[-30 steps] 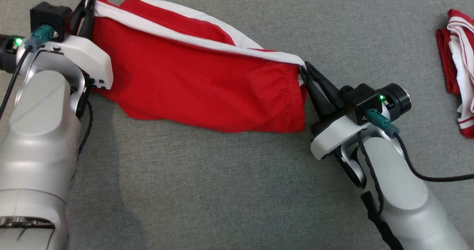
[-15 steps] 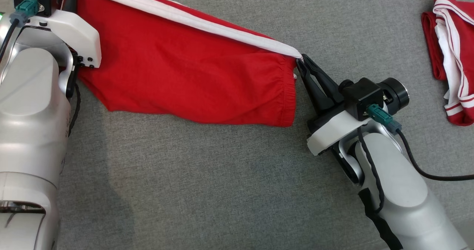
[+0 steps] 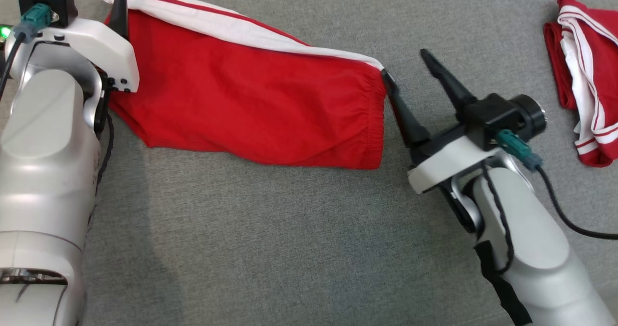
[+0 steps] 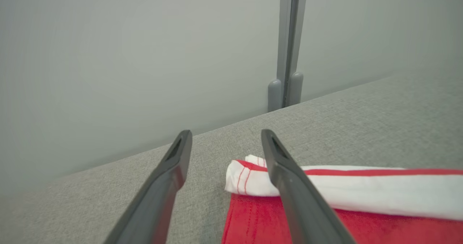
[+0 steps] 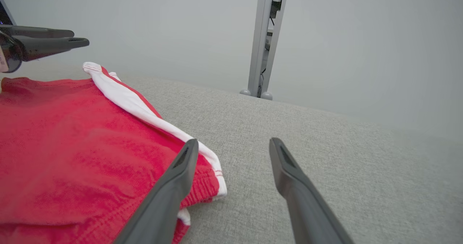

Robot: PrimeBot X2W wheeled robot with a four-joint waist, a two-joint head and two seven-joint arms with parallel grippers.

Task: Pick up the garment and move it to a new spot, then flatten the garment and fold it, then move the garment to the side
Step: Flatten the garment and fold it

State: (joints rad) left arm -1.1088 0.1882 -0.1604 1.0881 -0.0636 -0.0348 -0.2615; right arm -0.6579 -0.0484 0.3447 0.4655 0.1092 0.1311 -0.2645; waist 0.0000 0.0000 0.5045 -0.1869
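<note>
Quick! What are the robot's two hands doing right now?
Left gripper: open, holding nothing.
Right gripper: open, holding nothing, beside the red garment.

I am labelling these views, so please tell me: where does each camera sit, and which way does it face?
Head view: on the head, looking down at the red shorts on the grey surface; both forearms and the open right end effector show.
Left wrist view: on the left wrist, looking along the open left end effector, over the shorts' white band, toward a wall.
Right wrist view: on the right wrist, facing that wall too; its own fingers show.
Shared: all show the shorts.
</note>
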